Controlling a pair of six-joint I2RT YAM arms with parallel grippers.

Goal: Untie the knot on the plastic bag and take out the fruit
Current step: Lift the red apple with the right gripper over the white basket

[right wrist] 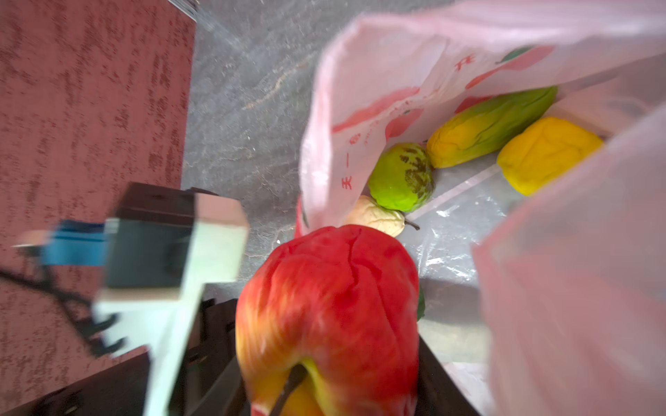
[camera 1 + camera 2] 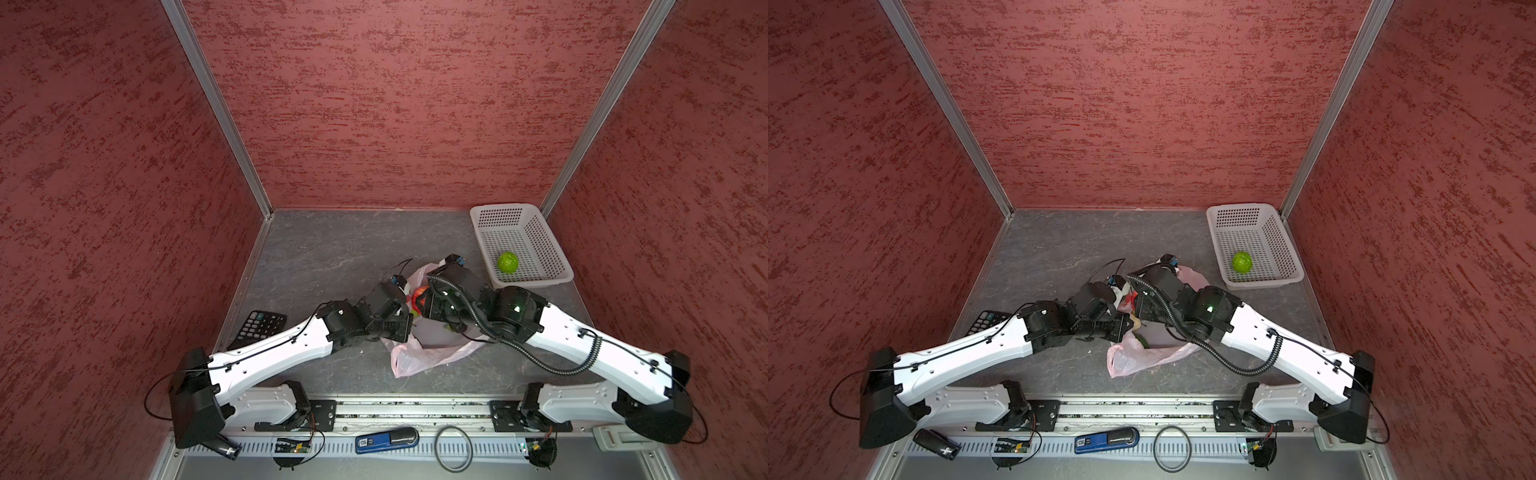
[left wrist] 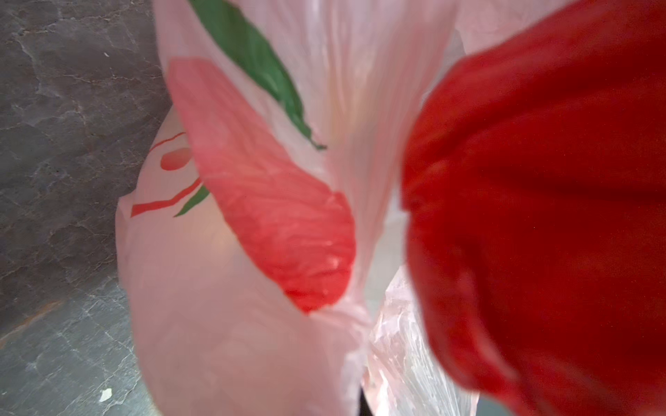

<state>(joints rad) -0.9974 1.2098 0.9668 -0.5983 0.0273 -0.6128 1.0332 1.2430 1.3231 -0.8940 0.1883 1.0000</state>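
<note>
The right hand (image 1: 328, 381) is closed partway on the red fruit (image 1: 324, 295), a dark jaw on each flank and the stem end toward the wrist. The skin is creased, so I judge it soft and in no need of a harder squeeze. The left hand (image 2: 402, 328) is fully shut, and in its wrist view the pink film gathers to a point at the hand, so it appears to pinch a fold of the plastic bag (image 2: 415, 357) near the rim and hold the mouth open. The bag lies about the middle of the table (image 2: 324, 257), its slack trailing toward six o'clock in both top views. Inside it lie a bumpy green fruit (image 1: 402, 176), an elongated yellow-green fruit (image 1: 490, 126), a yellow fruit (image 1: 547, 155) and a cream-white fruit (image 1: 374, 216), the last just beyond the red one. The white basket (image 2: 536, 283) stands toward two o'clock from the bag, with a lone green fruit (image 2: 508, 262) in it. The step in hand looks to be carrying the red fruit out. Lift it straight up until it clears the pink rim, leaving the left pinch as it is so the bag does not ride up. Then swing toward two o'clock, go low over the basket's bare floor, and open only there, since a round fruit let go high may bounce out.
</note>
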